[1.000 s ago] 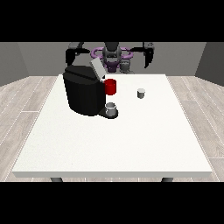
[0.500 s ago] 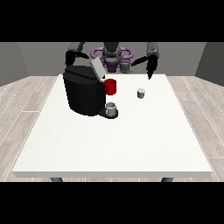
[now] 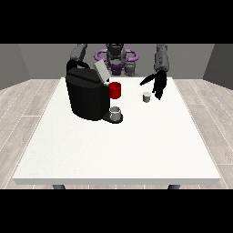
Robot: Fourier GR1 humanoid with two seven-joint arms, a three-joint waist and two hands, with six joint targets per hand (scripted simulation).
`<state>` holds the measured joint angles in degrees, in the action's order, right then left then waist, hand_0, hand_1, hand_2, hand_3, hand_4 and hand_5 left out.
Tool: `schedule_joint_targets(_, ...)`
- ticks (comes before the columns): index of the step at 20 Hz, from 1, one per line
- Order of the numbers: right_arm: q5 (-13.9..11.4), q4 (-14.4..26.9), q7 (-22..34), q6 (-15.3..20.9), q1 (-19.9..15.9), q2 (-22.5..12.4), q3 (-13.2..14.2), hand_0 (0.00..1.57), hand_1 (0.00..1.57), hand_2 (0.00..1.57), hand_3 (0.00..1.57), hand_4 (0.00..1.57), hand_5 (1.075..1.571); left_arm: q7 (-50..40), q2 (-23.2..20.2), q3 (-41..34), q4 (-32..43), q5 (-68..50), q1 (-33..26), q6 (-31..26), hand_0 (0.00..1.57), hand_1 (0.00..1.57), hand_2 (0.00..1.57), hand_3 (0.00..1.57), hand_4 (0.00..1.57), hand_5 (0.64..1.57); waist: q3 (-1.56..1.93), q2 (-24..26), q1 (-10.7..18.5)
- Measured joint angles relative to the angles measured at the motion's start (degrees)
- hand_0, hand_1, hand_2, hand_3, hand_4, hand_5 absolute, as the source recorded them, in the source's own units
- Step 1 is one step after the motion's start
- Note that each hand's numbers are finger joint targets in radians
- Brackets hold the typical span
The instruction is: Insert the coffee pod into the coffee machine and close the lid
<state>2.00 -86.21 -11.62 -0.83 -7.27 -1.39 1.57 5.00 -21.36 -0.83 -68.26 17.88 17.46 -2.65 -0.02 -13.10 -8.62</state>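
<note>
While the coffee pod still stands untouched, a wide white table [image 3: 118, 150] fills the front view, with the humanoid robot [image 3: 116, 57] small behind its far edge. On the table's far side, towards the view's left, sits the black coffee machine [image 3: 86, 95], its grey lid [image 3: 102, 73] tilted up and open, a red part [image 3: 115, 90] showing at its front and a small grey cup [image 3: 116, 112] on its base. The hand at the view's right [image 3: 157, 85] hangs over the table just beside the pod, fingers pointing down and spread rather than curled, holding nothing. The hand at the view's left shows partly above the machine's back edge. The coffee pod [image 3: 146, 97], a small pale cylinder, stands upright on the table, apart from the machine and to its right in the view.

By the look of it, the reach for the pod is the step in hand, and neither insertion nor lid closing has begun. The next move calls for bringing that hand down around the pod and closing the fingers on it, before carrying it across to the opening under the raised lid.
</note>
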Motion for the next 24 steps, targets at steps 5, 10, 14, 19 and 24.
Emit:
schedule_joint_targets(5,-1.0,0.6,1.5,0.9,-1.0,0.0,-0.6,0.0,0.0,0.0,0.0,0.45,1.571,1.6,-2.6,-1.0,8.3,2.7,4.2,-1.0,0.0,0.0,0.0,0.0,0.0,1.571,0.0,-2.1,-1.0)
schedule_joint_targets(10,-1.5,0.6,3.2,2.0,-2.3,0.1,-1.0,0.0,0.0,0.0,0.0,0.42,1.571,0.6,-4.0,-1.2,15.9,5.1,8.7,-2.5,0.0,0.0,0.0,0.0,0.0,1.571,0.0,-2.9,-2.3)
schedule_joint_targets(14,-1.7,2.6,1.6,2.4,-4.0,-0.2,0.1,0.0,0.0,0.0,0.0,0.31,1.571,2.8,-5.0,-0.5,19.5,7.6,11.1,-2.8,0.0,0.0,0.0,0.0,0.0,1.571,0.22,-4.6,-1.9)
schedule_joint_targets(19,-1.8,5.0,0.3,2.9,-5.4,-0.2,0.7,0.0,0.0,0.0,0.0,0.37,1.571,3.0,-4.8,0.4,21.7,10.2,12.8,-3.0,0.0,0.0,0.37,0.0,0.0,1.571,0.61,-4.3,-1.3)
schedule_joint_targets(24,-1.5,7.5,-0.4,3.9,-6.2,0.3,1.5,0.0,0.0,0.0,0.0,0.41,1.571,3.1,-4.7,-0.1,23.7,10.4,14.7,-5.0,0.0,0.0,0.39,0.0,0.0,1.571,0.67,-4.1,-0.9)
